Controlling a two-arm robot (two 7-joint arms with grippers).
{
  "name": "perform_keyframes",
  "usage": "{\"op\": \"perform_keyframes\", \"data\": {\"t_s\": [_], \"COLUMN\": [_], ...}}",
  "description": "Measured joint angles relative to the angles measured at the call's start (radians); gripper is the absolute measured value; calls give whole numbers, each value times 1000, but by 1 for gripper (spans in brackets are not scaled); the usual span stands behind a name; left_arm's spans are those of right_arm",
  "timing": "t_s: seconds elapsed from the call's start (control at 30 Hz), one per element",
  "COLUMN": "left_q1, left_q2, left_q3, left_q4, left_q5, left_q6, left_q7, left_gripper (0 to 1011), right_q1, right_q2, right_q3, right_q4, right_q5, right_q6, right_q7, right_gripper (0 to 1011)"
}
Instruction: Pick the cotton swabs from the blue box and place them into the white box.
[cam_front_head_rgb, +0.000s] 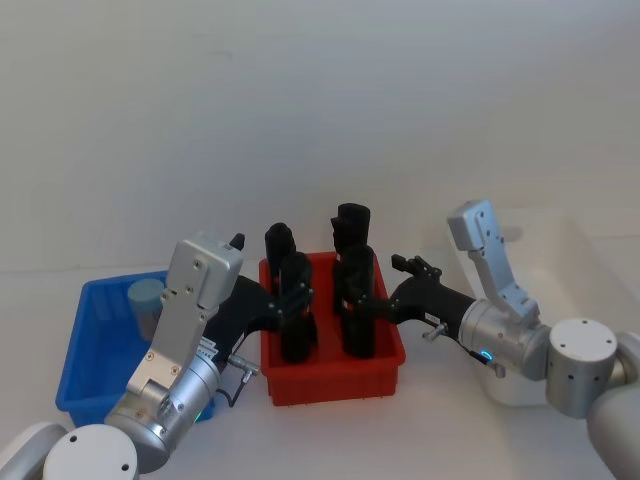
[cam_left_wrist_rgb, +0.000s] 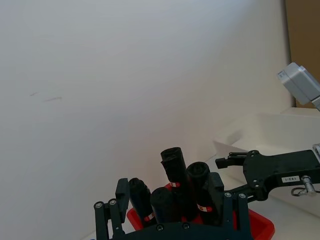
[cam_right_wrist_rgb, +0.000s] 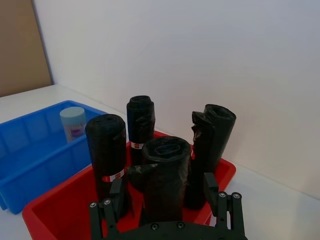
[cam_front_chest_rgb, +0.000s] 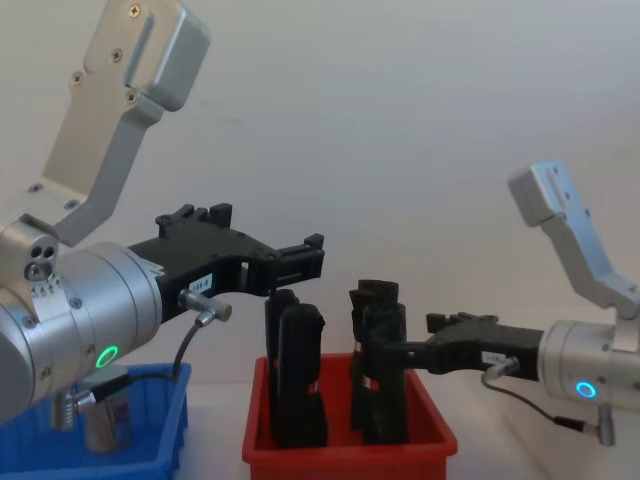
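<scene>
I have both arms raised over the middle of the table, pointing toward each other across the red bin, which holds four upright black rolls that are no part of this job. The left gripper hangs above the red bin's left side with its fingers spread and nothing between them; the right gripper comes in from the other side at the height of the rolls, fingers also apart and empty. The one swab jar I can see stands upright in the far part of the blue box, at my left and just beside the red bin, and neither gripper is near it. The white box sits at my right, beyond the red bin, largely behind the right arm. I judge the pick not yet begun: the left arm is the nearer one and would need to swing back and down into the blue box, clear of the rolls.
</scene>
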Motion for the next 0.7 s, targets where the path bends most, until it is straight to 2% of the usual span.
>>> {"op": "perform_keyframes", "data": {"t_s": [0.13, 0.27, 0.4, 0.57, 0.7], "left_q1": [0, 0, 0, 0, 0], "left_q2": [0, 0, 0, 0, 0], "left_q3": [0, 0, 0, 0, 0], "left_q4": [0, 0, 0, 0, 0], "left_q5": [0, 0, 0, 0, 0], "left_q6": [0, 0, 0, 0, 0], "left_q7": [0, 0, 0, 0, 0], "left_gripper": [1004, 1004, 1004, 1004, 1004], "right_q1": [63, 100, 156, 206, 228], "right_q2": [-26, -41, -62, -79, -88], "right_q3": [-7, -10, -13, -15, -16], "right_q4": [121, 190, 293, 383, 426], "right_q5": [6, 8, 10, 10, 9], "right_q6": [-43, -66, -106, -140, -155], "right_q7": [28, 41, 58, 68, 72], "right_gripper": [1002, 1002, 1002, 1002, 1002]}}
